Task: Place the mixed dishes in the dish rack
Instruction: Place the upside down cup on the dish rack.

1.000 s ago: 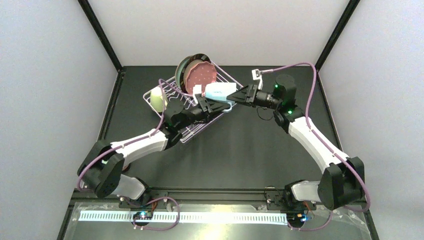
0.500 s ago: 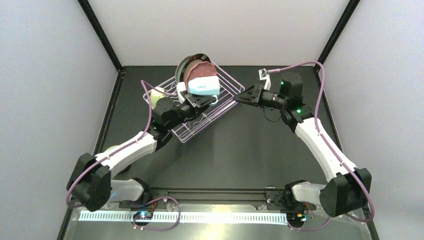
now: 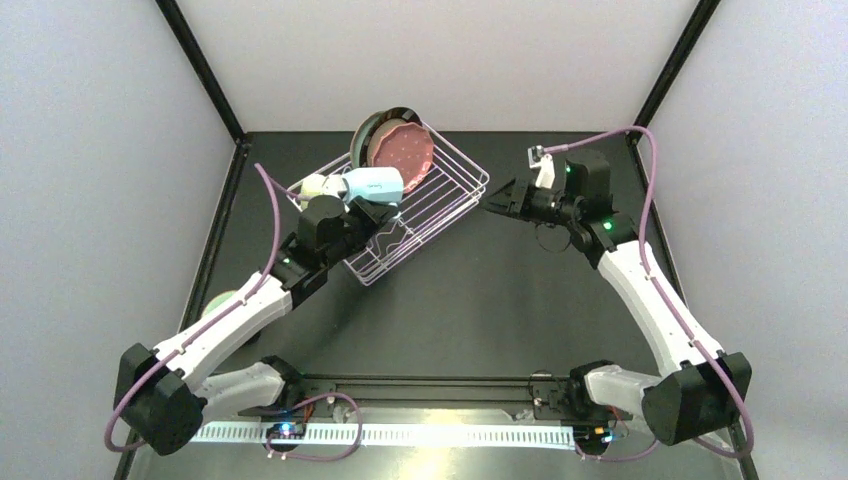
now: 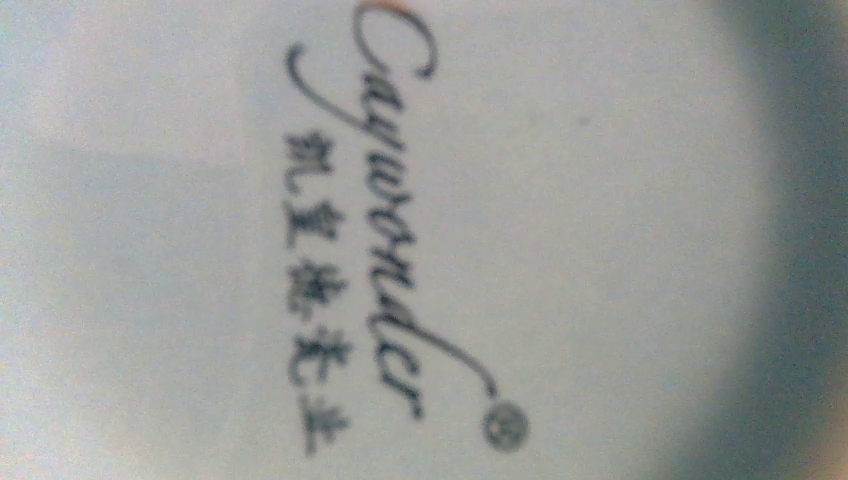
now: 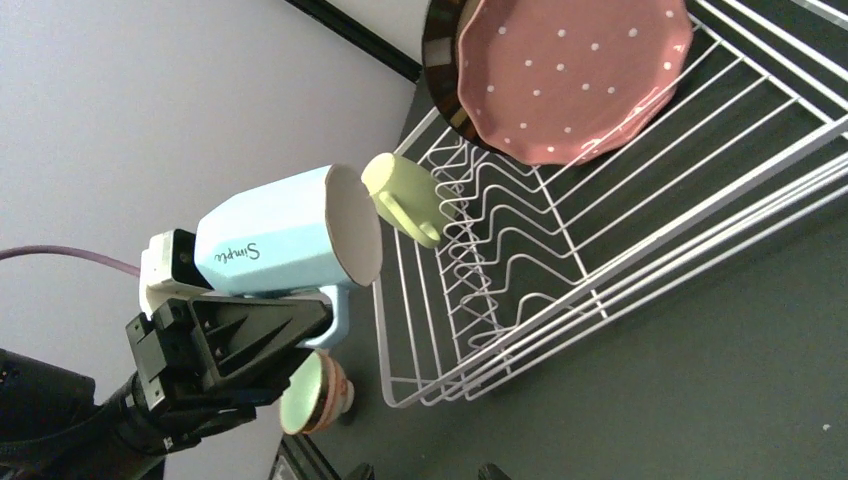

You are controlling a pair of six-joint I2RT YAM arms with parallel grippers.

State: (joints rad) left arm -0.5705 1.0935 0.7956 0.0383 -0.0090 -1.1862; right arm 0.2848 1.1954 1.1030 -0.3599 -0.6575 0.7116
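Observation:
A light blue mug hangs on its side above the left part of the dish rack. My left gripper is shut on its handle. In the right wrist view the mug shows its open mouth toward the rack. The left wrist view is filled by the mug's printed base, and no fingers show there. A pale green mug lies in the rack's left corner. The pink speckled plate and the dark-rimmed plate stand at the rack's far end. My right gripper is open and empty, right of the rack.
A small mint and reddish bowl sits on the table left of the rack, also seen as a bowl below the left gripper in the right wrist view. Black frame posts rise at the two back corners.
My left arm has carried the light blue mug leftward over the rack toward the pale green mug. My right gripper has drawn back to the right, away from the mug.

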